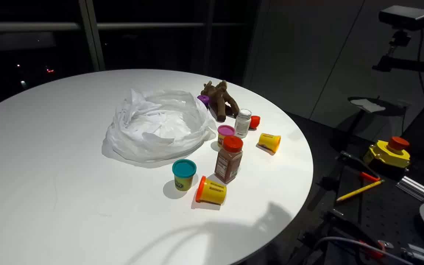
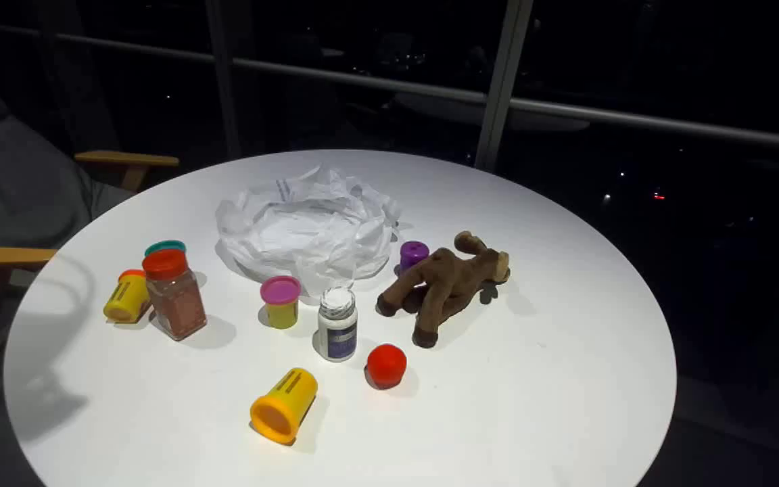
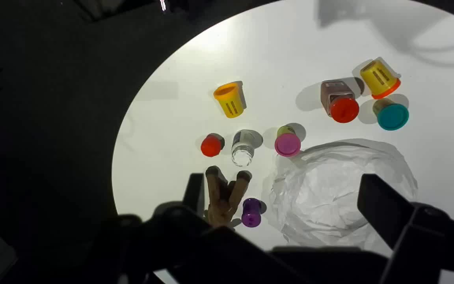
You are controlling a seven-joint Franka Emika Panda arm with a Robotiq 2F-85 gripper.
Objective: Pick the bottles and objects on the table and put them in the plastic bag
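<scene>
White cylindrical blue-labelled bottle [image 2: 339, 333] stands upright near the crumpled white plastic bag [image 2: 305, 257]. Wrist view: the bottle shows just past the black hand [image 3: 281, 189], itself spread wide and empty.

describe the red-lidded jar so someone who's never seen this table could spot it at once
On the round white table, find the crumpled white plastic bag. Near it, beside a teal-lidded tub and a yellow tub lying on its side, stands the red-lidded jar. Unlike those tubs, it is tall, square-sided and see-through, with reddish-brown contents.
</scene>
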